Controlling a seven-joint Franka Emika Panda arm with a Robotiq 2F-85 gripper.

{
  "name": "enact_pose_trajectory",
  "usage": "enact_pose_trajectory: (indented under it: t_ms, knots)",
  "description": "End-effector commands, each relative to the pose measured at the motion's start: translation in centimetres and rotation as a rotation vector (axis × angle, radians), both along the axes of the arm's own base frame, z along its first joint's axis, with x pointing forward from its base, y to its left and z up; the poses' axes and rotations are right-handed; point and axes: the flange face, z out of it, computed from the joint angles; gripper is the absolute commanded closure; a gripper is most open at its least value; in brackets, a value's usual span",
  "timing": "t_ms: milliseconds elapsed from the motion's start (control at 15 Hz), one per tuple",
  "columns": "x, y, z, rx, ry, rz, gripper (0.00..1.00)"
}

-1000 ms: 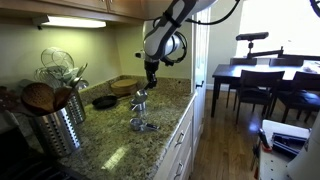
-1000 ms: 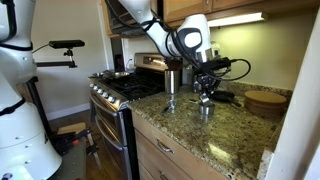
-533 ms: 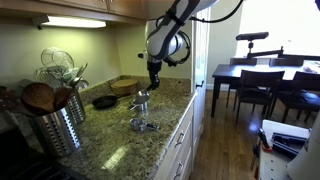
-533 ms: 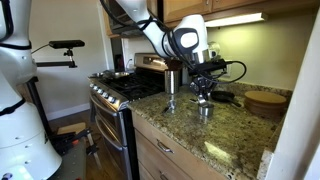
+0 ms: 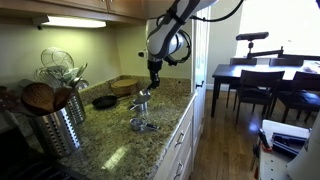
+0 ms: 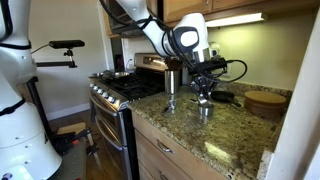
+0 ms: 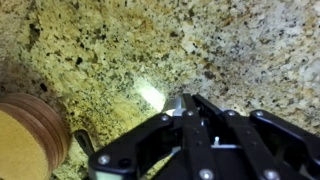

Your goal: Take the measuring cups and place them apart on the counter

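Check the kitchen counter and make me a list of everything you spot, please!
Surface: speckled granite counter, with bare patches between the things.
Job's things: first measuring cup sits just below the hand; second measuring cup sits apart from it on the counter.
Clutter: utensil canister, black skillet, round wooden boards.
Hand: hand is shut and points down; can't tell if it pinches a cup handle.
Cables: black cable loops beside the hand.
Surroundings: stove, dining table with chairs.

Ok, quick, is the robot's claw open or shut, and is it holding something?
Gripper: shut. Whether it holds anything cannot be told.
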Motion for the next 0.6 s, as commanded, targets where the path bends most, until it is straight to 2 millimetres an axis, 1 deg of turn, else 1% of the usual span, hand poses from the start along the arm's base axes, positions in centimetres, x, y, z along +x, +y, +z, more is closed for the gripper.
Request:
enact_pose_trajectory:
  t_ms: [0,133,533]
  knots:
    - [-1.74,-0.06,1.47,-0.007,-0.008,-0.03,0.93]
    - [-1.94,-0.1,1.53,-0.007,-0.008,-0.034,0.93]
    - [-2.58,-0.29,0.81,-0.004,0.008,-0.05,0.93]
